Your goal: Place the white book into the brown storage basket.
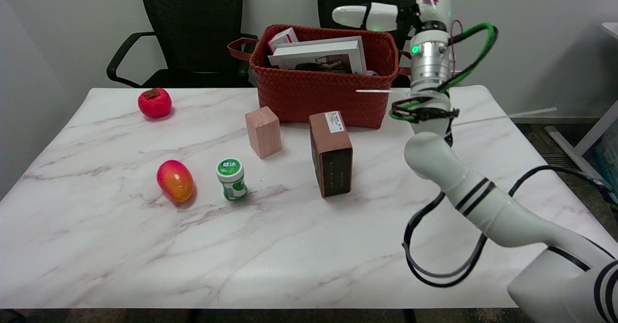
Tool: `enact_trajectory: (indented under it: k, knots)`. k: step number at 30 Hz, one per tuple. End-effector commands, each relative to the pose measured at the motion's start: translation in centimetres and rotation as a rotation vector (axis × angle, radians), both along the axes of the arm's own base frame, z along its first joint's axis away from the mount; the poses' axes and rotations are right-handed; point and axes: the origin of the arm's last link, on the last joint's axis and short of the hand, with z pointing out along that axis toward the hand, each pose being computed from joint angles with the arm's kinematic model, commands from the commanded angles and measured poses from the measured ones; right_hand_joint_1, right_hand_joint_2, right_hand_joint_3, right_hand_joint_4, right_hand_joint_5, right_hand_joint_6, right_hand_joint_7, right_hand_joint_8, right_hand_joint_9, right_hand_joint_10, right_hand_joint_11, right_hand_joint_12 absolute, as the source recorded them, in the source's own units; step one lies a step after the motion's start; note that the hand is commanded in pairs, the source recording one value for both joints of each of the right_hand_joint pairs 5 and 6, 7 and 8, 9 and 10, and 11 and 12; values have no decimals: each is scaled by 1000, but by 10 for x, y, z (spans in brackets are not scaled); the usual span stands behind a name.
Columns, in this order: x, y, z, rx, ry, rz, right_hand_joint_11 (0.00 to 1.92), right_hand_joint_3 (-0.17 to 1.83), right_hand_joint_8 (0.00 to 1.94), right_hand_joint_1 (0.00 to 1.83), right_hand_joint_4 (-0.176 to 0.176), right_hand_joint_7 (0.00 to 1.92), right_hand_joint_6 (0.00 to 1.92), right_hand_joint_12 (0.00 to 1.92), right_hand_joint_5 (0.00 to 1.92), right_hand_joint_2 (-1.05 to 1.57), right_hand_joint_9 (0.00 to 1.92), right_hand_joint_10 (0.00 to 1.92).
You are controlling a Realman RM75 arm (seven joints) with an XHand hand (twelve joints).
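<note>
The white book (318,52) lies tilted inside the brown woven storage basket (328,98) at the back of the table, its cover facing up and its upper edge leaning near the rim. My right arm rises from the lower right past the basket's right end. My right hand (386,16) is in the air above the basket's right rim, partly cut off by the top of the picture. One white finger (364,16) stretches left over the basket. The hand holds nothing and does not touch the book.
A small white-and-red box (284,38) also sits in the basket. In front stand a wooden block (263,132) and a brown box (331,154). Further left are a green bottle (231,179), a red-yellow fruit (175,180) and a red persimmon (154,103).
</note>
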Motion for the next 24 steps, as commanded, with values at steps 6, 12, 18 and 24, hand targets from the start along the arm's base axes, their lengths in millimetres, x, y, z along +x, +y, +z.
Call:
enact_trajectory:
  k: [6, 12, 18, 24]
  knots:
    - [-45, 149, -43, -224, -9, 229, 0, -175, 184, 862, 0, 184, 0, 0, 0, 110, 186, 186]
    - [-65, 177, -59, -228, 4, 213, 50, 173, 259, 947, 0, 259, 0, 50, 0, 210, 271, 271]
    - [-78, 203, -71, -229, -5, 220, 78, 218, 274, 972, 0, 274, 0, 78, 0, 273, 290, 290]
    - [-91, 222, -73, -274, -1, 254, 98, 287, 289, 975, 0, 289, 58, 98, 58, 285, 298, 298]
